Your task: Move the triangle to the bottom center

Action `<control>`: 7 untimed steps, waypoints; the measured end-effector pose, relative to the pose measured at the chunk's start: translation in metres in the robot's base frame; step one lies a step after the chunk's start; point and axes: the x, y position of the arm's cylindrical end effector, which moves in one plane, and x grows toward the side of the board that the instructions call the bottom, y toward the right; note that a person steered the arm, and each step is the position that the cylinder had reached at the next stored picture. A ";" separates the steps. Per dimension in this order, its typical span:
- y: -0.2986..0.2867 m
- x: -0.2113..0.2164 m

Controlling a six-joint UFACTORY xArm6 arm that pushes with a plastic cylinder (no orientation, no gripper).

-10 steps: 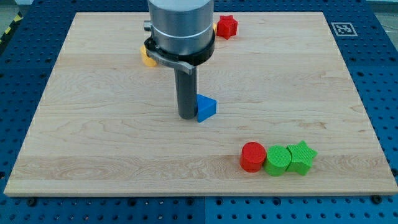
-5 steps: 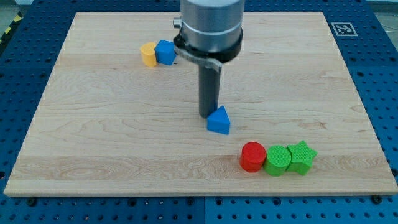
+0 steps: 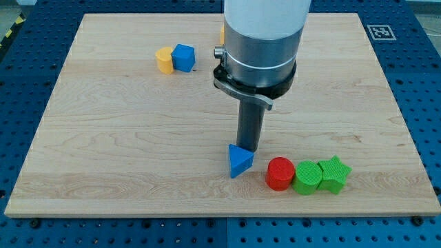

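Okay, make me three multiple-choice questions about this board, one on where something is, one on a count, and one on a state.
1. Where is my tip relative to the blue triangle?
A. at its upper right edge
B. far off to the view's left
C. below it

2. How many green blocks are on the board?
A. one
B. two
C. four

3. How do the red cylinder and the green cylinder stand?
A. stacked
B. side by side, touching
C. at opposite board edges

Answers: 1 A, the rod ends right against the triangle's upper right. 2 B, a green cylinder and a green star. 3 B, no gap shows between them.
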 end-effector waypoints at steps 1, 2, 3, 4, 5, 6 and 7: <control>0.000 0.001; -0.005 0.009; -0.011 0.015; -0.011 0.016; -0.012 0.017; -0.047 0.002; -0.090 0.008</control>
